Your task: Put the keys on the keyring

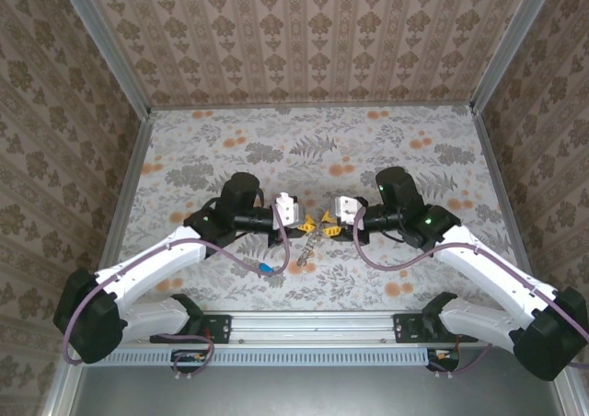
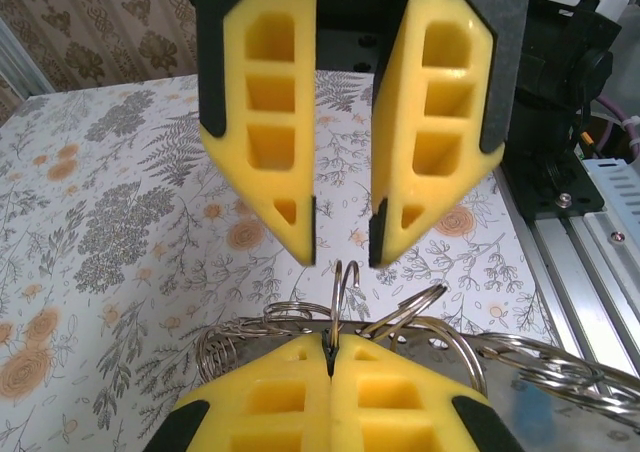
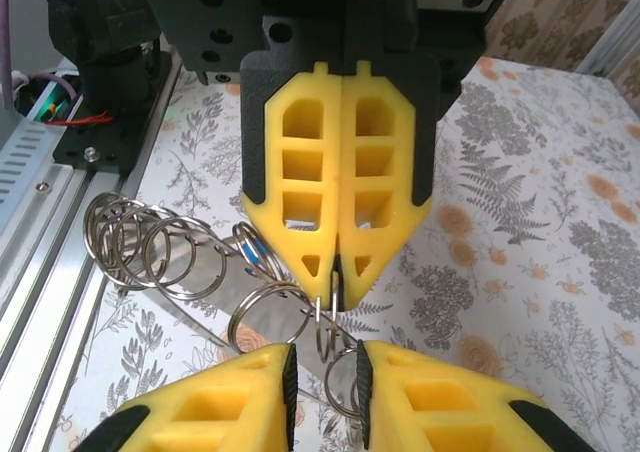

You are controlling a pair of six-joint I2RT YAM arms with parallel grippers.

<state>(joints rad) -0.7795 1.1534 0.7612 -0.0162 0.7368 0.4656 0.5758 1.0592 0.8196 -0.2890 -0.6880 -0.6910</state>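
The keyring (image 1: 311, 246) is a chain of linked silver split rings hanging between my two grippers above the table. My left gripper (image 2: 332, 344) is shut on one upright ring (image 2: 345, 282) of it. In the right wrist view the left gripper (image 3: 336, 272) pinches that ring from the far side. My right gripper (image 3: 325, 360) faces it tip to tip, open, with a ring (image 3: 322, 322) standing in the gap between its pads, apart from both. A patch of blue (image 3: 255, 257), apparently a key head, shows behind the rings. A small blue thing (image 1: 267, 269) lies on the table by the left arm.
More rings (image 3: 140, 247) trail off towards the aluminium rail (image 3: 40, 222) at the near edge. A flat grey metal strip (image 3: 205, 317) lies under the rings. Purple cables (image 1: 377, 261) loop beside both arms. Patterned walls close in the floral table (image 1: 313, 140).
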